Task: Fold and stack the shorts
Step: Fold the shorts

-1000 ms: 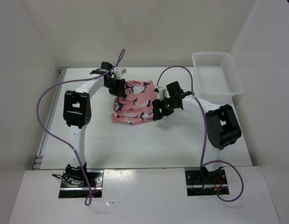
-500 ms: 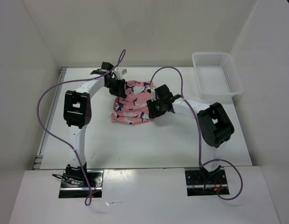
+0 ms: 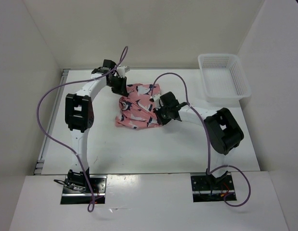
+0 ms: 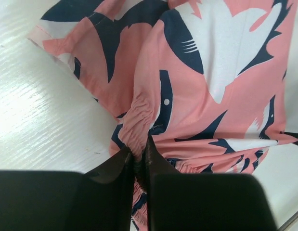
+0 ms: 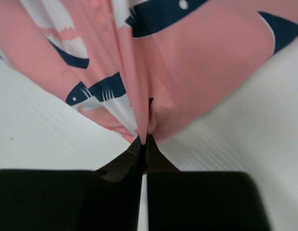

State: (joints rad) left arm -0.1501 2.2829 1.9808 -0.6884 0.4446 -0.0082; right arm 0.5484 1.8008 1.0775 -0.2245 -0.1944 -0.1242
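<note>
The salmon-pink shorts (image 3: 136, 108) with navy-and-white fish shapes lie bunched in the middle of the table. My left gripper (image 3: 119, 86) is at their far left corner, shut on the gathered waistband; in the left wrist view the gripper (image 4: 139, 153) pinches the ruffled elastic of the shorts (image 4: 211, 86). My right gripper (image 3: 159, 115) is at the right side of the cloth, shut on a fold of it. In the right wrist view the gripper (image 5: 145, 139) clamps a thin pleat of the shorts (image 5: 187, 62) just above the table.
A white perforated basket (image 3: 223, 75) stands at the far right of the table. Purple cables loop over both arms. White walls close in the table on the left, the back and the right.
Both grippers closed on the shorts. The right gripper came down onto the cloth's right edge. The cloth is still bunched up and its shape has shifted only a little.
</note>
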